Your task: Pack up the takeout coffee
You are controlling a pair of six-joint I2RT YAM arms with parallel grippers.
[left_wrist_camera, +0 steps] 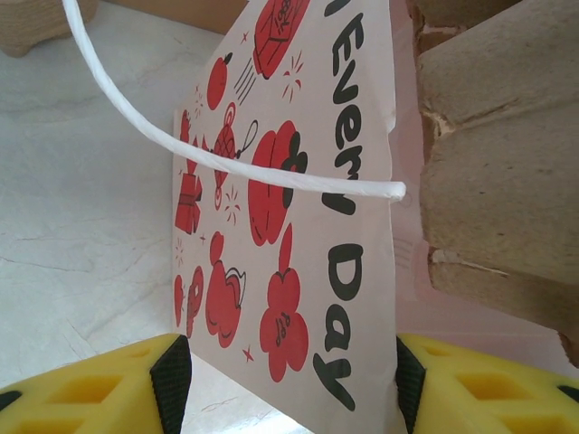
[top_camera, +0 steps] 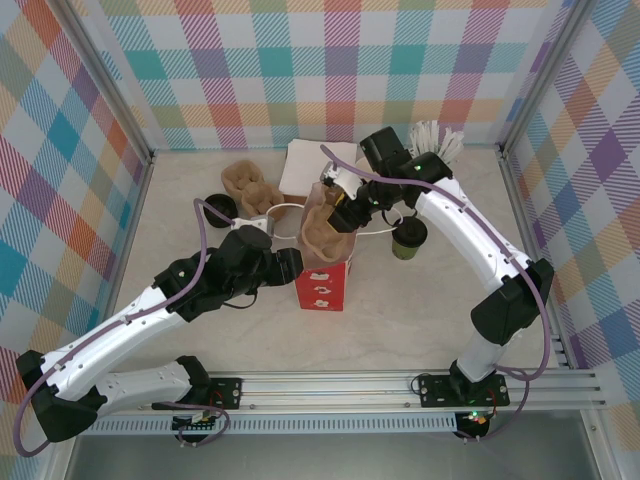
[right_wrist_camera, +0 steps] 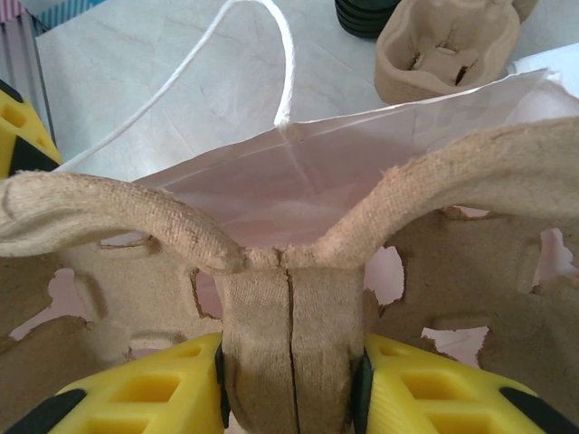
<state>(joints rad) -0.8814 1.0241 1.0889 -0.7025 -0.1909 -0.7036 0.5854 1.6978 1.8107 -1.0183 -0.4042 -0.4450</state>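
The takeout coffee [top_camera: 408,238], a small dark green cup, stands on the table right of the bag and apart from both grippers. A white paper bag [top_camera: 322,285] with red prints stands upright at the centre. My right gripper [top_camera: 345,215] [right_wrist_camera: 291,362] is shut on the middle ridge of a brown pulp cup carrier [top_camera: 325,232] [right_wrist_camera: 289,298], which hangs in the bag's open mouth [right_wrist_camera: 298,172]. My left gripper [top_camera: 288,265] [left_wrist_camera: 285,380] is at the bag's left rim. Its jaws stand wide, with the printed wall [left_wrist_camera: 280,226] between them and the carrier [left_wrist_camera: 498,163] just right.
A stack of pulp carriers [top_camera: 250,190] [right_wrist_camera: 443,50] and black lids [top_camera: 222,207] [right_wrist_camera: 366,14] lie behind and left of the bag. White napkins [top_camera: 315,165] lie at the back. A holder of white sticks [top_camera: 435,145] stands back right. The bag's string handles [left_wrist_camera: 226,163] [right_wrist_camera: 271,54] arch outward.
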